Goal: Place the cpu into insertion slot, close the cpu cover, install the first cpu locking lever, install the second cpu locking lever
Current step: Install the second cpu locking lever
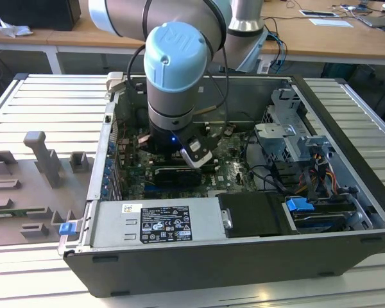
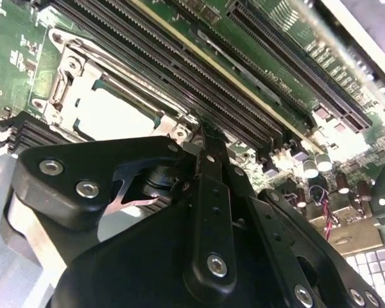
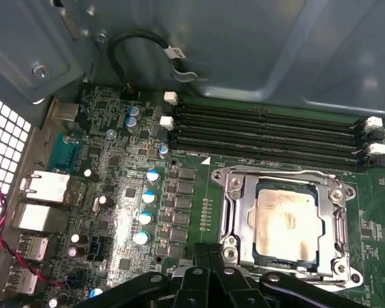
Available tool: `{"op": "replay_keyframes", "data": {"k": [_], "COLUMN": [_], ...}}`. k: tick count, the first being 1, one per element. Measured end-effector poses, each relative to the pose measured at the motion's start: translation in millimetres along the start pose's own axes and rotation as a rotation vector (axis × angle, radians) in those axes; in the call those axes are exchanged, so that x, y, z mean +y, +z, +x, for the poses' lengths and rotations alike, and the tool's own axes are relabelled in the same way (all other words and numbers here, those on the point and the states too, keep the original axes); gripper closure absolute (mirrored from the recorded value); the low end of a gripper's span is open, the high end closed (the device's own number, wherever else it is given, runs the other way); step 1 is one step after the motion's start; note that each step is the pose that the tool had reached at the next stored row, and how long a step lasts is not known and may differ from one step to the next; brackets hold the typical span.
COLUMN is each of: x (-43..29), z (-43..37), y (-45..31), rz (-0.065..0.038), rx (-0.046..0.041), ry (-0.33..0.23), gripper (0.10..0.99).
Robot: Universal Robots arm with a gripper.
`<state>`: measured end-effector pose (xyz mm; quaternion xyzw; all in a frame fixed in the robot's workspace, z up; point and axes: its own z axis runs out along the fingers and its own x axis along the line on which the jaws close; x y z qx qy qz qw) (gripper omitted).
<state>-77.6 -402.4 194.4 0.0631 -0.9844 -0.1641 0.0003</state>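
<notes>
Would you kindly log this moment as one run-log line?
end effector: at socket edge | cpu: seated in insertion slot | cpu cover: down over cpu

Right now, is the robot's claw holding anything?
Nothing. The gripper hangs with its jaws together and nothing between them, just beside the socket where the cpu already sits under the cpu cover.

Exterior view: even, bright room light; computer case (image 1: 244, 192) interior shadowed beneath the arm. Second wrist view: glare washes out the circuit board (image 2: 346, 138); nearby black linkage soft. First wrist view: sharp, evenly lit.
</notes>
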Motion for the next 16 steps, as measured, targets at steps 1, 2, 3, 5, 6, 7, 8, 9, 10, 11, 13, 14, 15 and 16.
{"op": "replay_keyframes", "data": {"k": [1,2,3,5,6,7,8,9,10,11,13,14,15,16], "x": [0.2,1.0,2.3,4.3,4.4,4.7,5.0,5.6,6.5,7.7,9.7,10.7,11.4,11.6], "z": [0.0,0.2,0.3,0.4,0.5,0.5,0.5,0.4,0.4,0.3,0.2,0.1,0.0,0.0], "y": [-0.5,-3.0,-6.6,-12.2,-12.5,-13.6,-14.5,-16.3,-18.8,-22.3,-28.0,-31.1,-33.1,-33.7], "rz": [-0.001,-0.001,-0.001,-0.002,-0.002,-0.001,-0.002,-0.002,-0.001,-0.002,-0.001,-0.001,-0.002,-0.002], "rx": [-0.0004,-0.0004,-0.0002,-0.0004,-0.0004,-0.0002,-0.0002,-0.0003,-0.0003,-0.0003,-0.0002,-0.0002,-0.0003,-0.0003], "ry": [0.0,0.0,0.0,0.0,0.0,0.0,0.0,0.0,0.0,0.0,0.0,0.0,0.0,0.0], "gripper": [0.98,0.98,0.98,0.98,0.98,0.98,0.98,0.98,0.98,0.98,0.98,0.98,0.98,0.98]}}
